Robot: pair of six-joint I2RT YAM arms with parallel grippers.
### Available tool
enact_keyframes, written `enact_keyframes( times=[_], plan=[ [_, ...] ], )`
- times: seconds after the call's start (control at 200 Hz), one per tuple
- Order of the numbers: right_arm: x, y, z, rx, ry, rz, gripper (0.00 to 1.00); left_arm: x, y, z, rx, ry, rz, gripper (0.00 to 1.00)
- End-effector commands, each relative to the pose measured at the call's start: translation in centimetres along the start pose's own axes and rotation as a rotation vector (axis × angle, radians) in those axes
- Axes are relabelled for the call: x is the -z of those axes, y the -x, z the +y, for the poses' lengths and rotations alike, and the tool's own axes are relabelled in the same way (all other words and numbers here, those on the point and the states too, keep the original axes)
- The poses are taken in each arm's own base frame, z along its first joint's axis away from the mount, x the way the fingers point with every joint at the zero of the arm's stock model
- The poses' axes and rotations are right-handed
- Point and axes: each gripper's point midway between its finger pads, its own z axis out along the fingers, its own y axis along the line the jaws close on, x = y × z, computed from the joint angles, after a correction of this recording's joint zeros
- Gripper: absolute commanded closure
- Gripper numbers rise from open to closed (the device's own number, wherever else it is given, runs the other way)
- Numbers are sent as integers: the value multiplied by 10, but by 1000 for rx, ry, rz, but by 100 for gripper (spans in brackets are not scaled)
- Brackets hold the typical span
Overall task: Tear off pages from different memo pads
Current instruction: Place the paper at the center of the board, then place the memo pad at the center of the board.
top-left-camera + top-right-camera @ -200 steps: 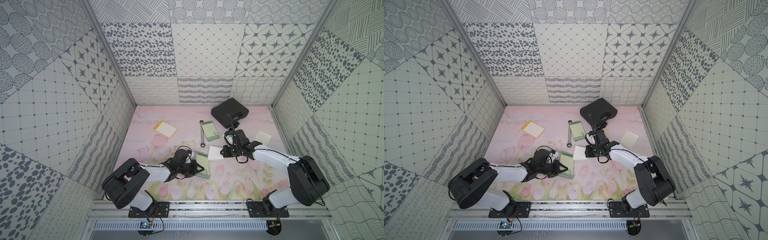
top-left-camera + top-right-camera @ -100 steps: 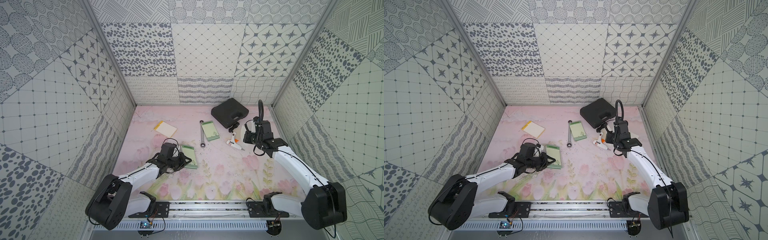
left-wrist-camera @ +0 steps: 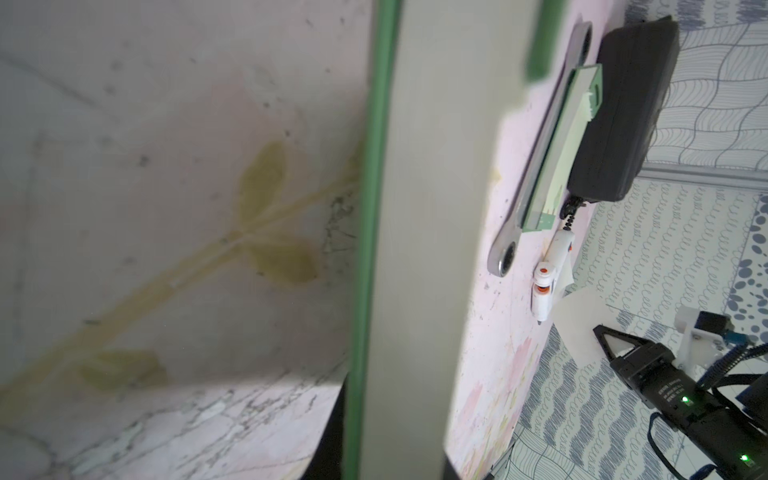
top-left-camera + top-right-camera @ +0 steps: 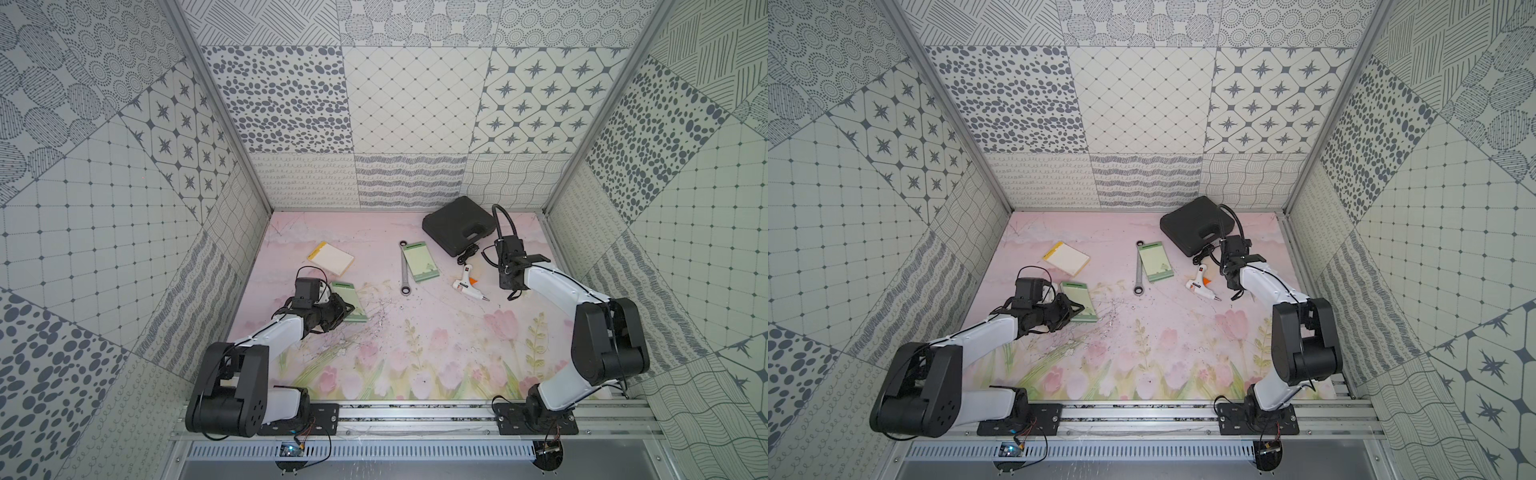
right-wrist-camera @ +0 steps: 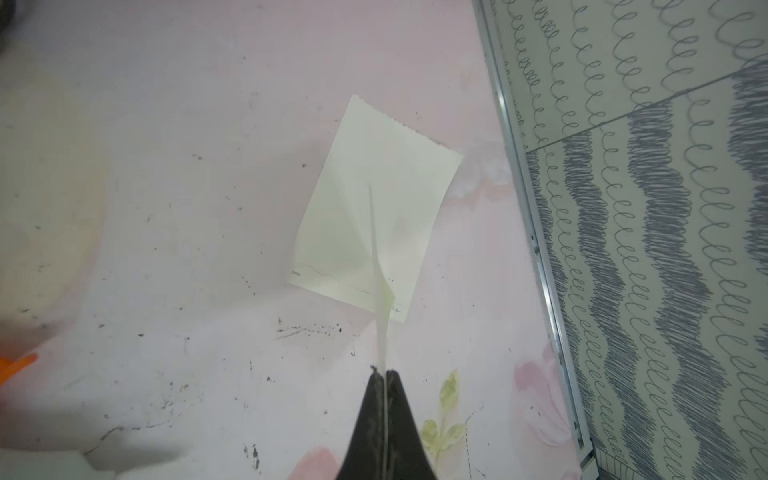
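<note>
Green memo pad [image 4: 355, 300] sat at the mat's [image 4: 415, 340] left, clamped in your left gripper [image 4: 348, 310], in a top view; the left wrist view showed its edge. In the right wrist view, your right gripper [image 5: 385, 376] pinched a torn page [image 5: 382, 336] over a loose page [image 5: 365, 199]: likely drop-off, so open next.

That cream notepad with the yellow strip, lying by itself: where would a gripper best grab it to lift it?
Probably the short end opposite the yellow band of the cream pad, coming in low from the table's middle. It lies flat and thin, so a jaw must slide under an edge; that end faces open table.
</note>
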Motion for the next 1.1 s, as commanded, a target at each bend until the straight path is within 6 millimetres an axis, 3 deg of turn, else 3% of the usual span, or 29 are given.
enact_keyframes(
  times=[0.0,0.1,0.15,0.22,0.31,0.49,0.605,0.801,0.946,1.096],
  plan=[
    [1,-14,16,50,72,57,79,-3,21,2,-51,-8,-45,100],
    [22,-20,49,-7,315,53,38,-6,29,8,-56,25,-55,100],
    [35,-19,61,-35,418,46,28,-8,32,12,-52,45,-50,100],
    [56,-13,79,-43,542,24,22,-9,38,19,-51,74,-57,99],
    [78,0,102,-51,684,-8,19,-7,49,33,-49,157,-77,73],
    [115,37,152,-35,904,-106,17,13,70,39,-93,294,-156,51],
    [119,60,187,-29,964,-131,17,30,76,23,-107,307,-178,46],
    [98,88,252,9,993,-106,18,50,68,-5,-139,269,-214,42],
    [78,99,287,22,990,-78,17,51,54,-28,-224,217,-217,41],
    [66,98,311,100,917,-76,27,42,42,-40,-262,177,-192,41]
  ],
)
